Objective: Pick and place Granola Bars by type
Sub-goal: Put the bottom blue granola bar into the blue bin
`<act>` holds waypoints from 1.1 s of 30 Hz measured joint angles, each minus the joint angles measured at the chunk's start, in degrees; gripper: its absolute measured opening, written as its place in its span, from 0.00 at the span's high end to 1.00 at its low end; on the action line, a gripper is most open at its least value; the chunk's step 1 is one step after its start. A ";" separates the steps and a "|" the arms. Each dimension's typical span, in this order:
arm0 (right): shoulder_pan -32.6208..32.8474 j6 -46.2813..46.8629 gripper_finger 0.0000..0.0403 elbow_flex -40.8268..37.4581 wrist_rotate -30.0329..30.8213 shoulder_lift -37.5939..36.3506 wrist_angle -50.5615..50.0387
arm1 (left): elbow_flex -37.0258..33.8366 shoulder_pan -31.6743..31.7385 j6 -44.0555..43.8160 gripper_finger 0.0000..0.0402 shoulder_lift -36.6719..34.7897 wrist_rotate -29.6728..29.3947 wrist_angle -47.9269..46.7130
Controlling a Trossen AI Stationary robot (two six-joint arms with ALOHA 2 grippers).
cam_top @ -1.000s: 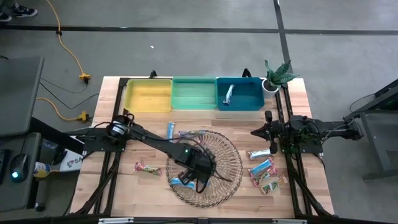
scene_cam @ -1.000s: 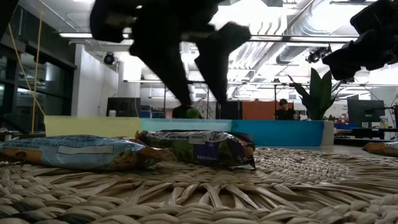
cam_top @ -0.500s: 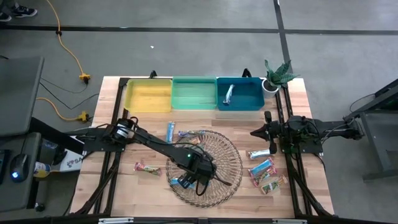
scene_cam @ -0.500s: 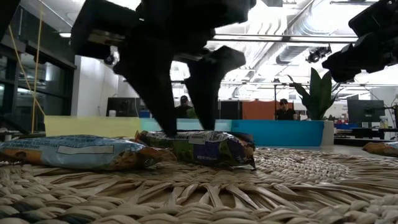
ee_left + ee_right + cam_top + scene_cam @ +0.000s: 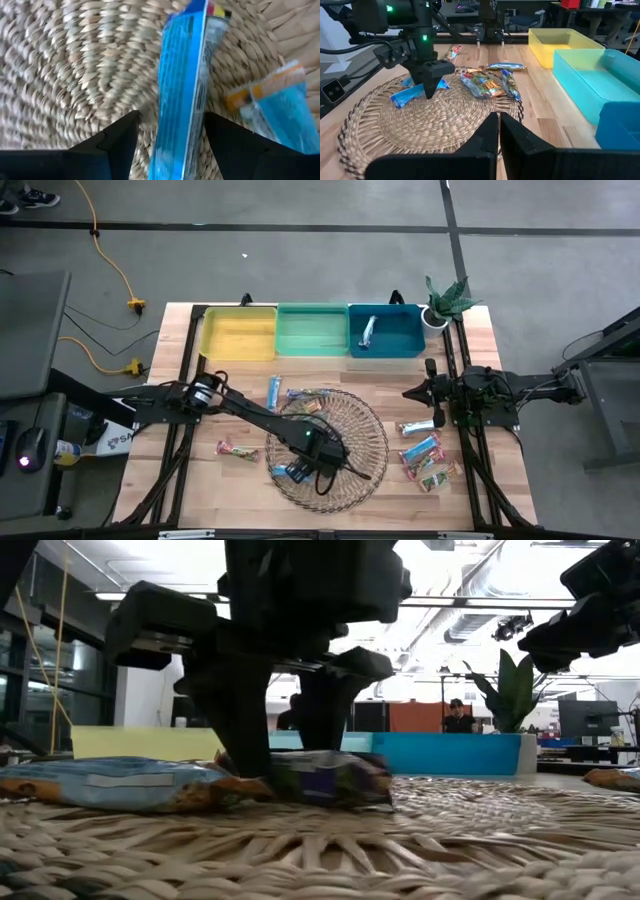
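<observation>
My left gripper (image 5: 305,464) is low over the round wicker tray (image 5: 355,430), open. Its fingers stand on either side of a bright blue granola bar (image 5: 182,95) that lies flat on the weave. A second blue bar (image 5: 280,110) lies close beside it. In the low view, the straddled bar (image 5: 335,778) sits between the two dark fingers and another blue bar (image 5: 110,783) rests beside it. More bars lie at the tray's far rim (image 5: 305,394) and on the table (image 5: 237,449), (image 5: 420,448). My right gripper (image 5: 499,125) waits shut at the table's right (image 5: 418,392). My left gripper comes from above, pointing down, with its fingers across the blue bar's width. One finger (image 5: 220,135) lies against the bar's long edge (image 5: 202,117). I cannot tell whether the other finger touches. The bar lies flat on the wicker tray.
Yellow (image 5: 240,335), green (image 5: 312,332) and blue (image 5: 395,340) bins stand in a row along the far edge. The blue one holds one bar (image 5: 368,330). A potted plant (image 5: 445,300) stands at the far right corner. Several bars lie right of the tray (image 5: 432,473).
My left gripper has come down onto the tray, moving slightly toward the near edge, until its fingers straddle the bar. The bar between them has shifted and turned a little on the weave.
</observation>
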 joint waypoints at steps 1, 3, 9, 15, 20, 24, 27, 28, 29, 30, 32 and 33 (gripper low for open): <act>0.02 0.00 1.00 0.00 0.00 0.09 0.18 | 0.02 0.03 0.00 0.44 0.06 0.53 -0.01; 0.02 0.00 1.00 0.00 0.00 0.12 0.03 | 0.02 0.09 -0.13 0.44 0.06 1.29 -0.01; 0.01 0.02 1.00 0.00 0.00 0.16 0.14 | 0.02 0.04 -0.15 0.44 0.13 2.21 0.54; 0.00 0.00 1.00 0.00 0.00 0.16 0.11 | 0.00 0.02 -0.17 0.44 0.15 2.24 0.51; 0.02 0.02 1.00 0.00 0.02 0.16 0.12 | 0.00 0.04 -0.17 0.49 0.17 2.25 0.54; 0.02 0.00 1.00 0.00 0.00 0.16 0.10 | 0.00 0.43 -0.34 0.58 0.19 2.80 0.60; 0.01 0.00 1.00 0.00 0.00 0.16 0.10 | 0.00 0.81 -0.44 0.64 0.21 2.77 0.58; 0.02 0.02 1.00 0.00 0.01 0.16 0.10 | 0.00 0.87 -0.58 0.66 0.21 3.00 0.60; 0.01 0.00 1.00 0.00 0.02 0.16 0.10 | 0.00 0.90 -0.66 0.68 0.21 2.98 0.62; 0.00 0.00 1.00 0.00 0.00 0.16 0.10 | 0.00 1.15 -0.66 0.69 0.21 2.88 0.59; 0.02 0.00 1.00 0.00 0.01 0.16 0.10 | 0.00 1.18 -0.76 0.72 0.21 3.08 0.53; 0.02 0.00 1.00 0.00 0.02 0.16 0.10 | 0.00 1.20 -0.82 0.73 0.21 3.01 0.53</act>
